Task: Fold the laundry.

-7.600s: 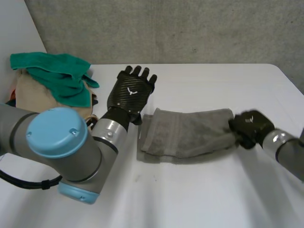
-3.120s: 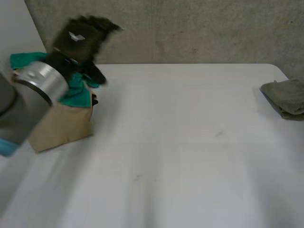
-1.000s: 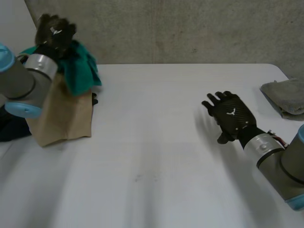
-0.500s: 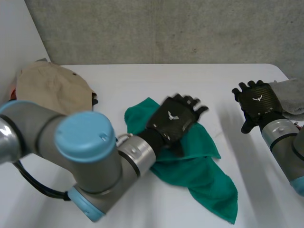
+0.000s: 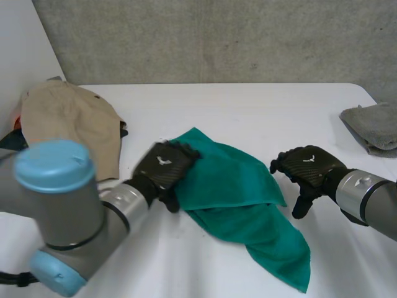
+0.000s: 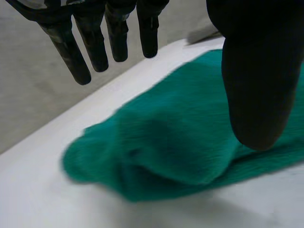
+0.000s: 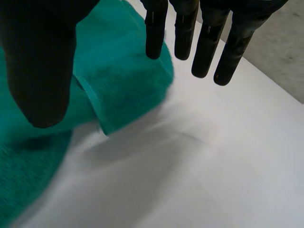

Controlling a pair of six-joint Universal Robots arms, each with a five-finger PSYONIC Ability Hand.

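Head view: the teal towel [image 5: 232, 186] is flanked by the left hand [image 5: 162, 171] and right hand [image 5: 307, 169], both held with fingers spread.

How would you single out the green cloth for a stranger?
In the middle of the white table, between the left hand and right hand, lies a rumpled green cloth. Its neighbours, a beige garment and a grey towel, are dull.

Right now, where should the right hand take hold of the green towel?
Likely the folded corner of the green towel beside the right hand, approached from the robot's right: it juts onto bare table just under the hand's open fingers.
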